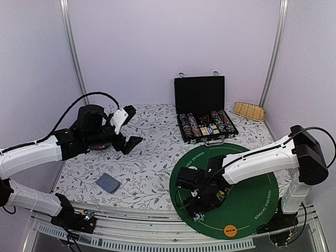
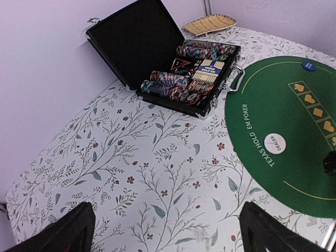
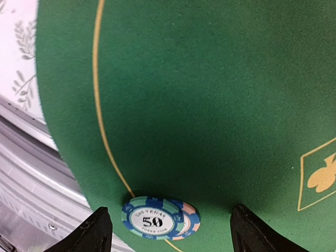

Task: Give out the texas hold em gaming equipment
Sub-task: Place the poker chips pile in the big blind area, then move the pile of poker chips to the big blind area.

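Observation:
Two striped poker chips lie overlapped on the green round mat, on its gold line near the front edge. The top chip reads 50. My right gripper hangs over them, open, with a finger on either side and neither touching. In the top view it is over the mat's near-left part. More chips fill the open black case. A white dealer disc and a blue disc rest on the mat, and an orange disc sits at its front. A blue-grey folded cloth lies front left. My left gripper is open and holds nothing, raised at the back left.
The woven tan basket piece stands at the back right corner beside the case. The floral cloth covers the table below my left gripper. The table's metal front rail runs just past the mat's edge.

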You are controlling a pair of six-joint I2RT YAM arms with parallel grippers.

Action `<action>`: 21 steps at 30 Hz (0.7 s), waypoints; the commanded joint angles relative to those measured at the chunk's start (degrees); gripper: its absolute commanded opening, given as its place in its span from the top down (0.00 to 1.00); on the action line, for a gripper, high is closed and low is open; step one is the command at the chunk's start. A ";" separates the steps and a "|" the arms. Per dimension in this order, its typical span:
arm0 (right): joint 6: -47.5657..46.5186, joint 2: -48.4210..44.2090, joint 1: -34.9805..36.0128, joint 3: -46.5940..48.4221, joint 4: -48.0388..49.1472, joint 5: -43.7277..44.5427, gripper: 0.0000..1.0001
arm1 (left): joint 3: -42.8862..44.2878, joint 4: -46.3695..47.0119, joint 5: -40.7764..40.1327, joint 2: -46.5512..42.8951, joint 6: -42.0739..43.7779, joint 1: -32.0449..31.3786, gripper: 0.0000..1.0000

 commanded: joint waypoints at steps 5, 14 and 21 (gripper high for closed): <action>3.19 2.65 1.61 -0.72 1.84 -1.35 0.26 | -0.12 0.34 0.30 -0.23 -0.17 -0.63 0.02; 4.45 4.36 3.79 1.11 -2.13 -0.70 0.36 | -0.03 0.33 0.47 -0.23 -0.24 -0.64 0.02; 4.49 3.69 3.85 -0.09 -2.22 -1.34 0.52 | -0.03 0.31 0.52 -0.28 -0.32 -0.64 0.02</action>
